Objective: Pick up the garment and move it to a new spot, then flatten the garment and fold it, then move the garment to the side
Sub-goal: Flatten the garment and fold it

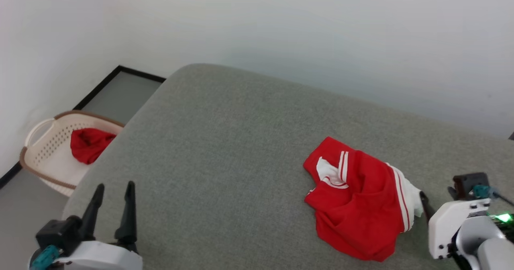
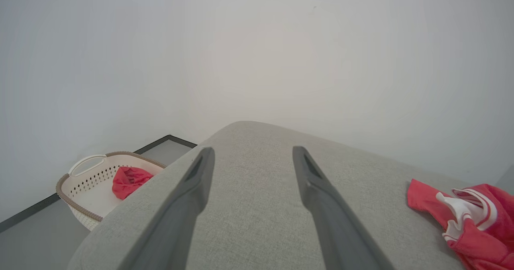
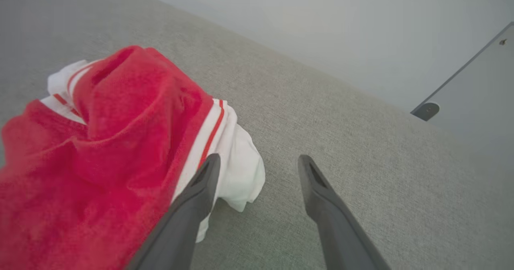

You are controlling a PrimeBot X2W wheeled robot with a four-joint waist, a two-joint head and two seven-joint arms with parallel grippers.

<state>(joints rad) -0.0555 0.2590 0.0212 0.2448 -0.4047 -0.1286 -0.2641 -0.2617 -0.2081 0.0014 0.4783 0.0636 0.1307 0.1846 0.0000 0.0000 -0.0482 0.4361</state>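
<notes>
Though crumpled, garment (image 1: 357, 209) runs diagonally (sleeve (image 1: 410, 195) rightward)

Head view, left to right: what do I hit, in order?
laundry basket → left pincer → garment → right pincer. The red cloth in the basket is left out because it overlaps the left pincer sideways.

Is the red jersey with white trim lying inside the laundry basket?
No: the jersey lies crumpled on the grey cushion, and the basket holds a plain red cloth.
</notes>
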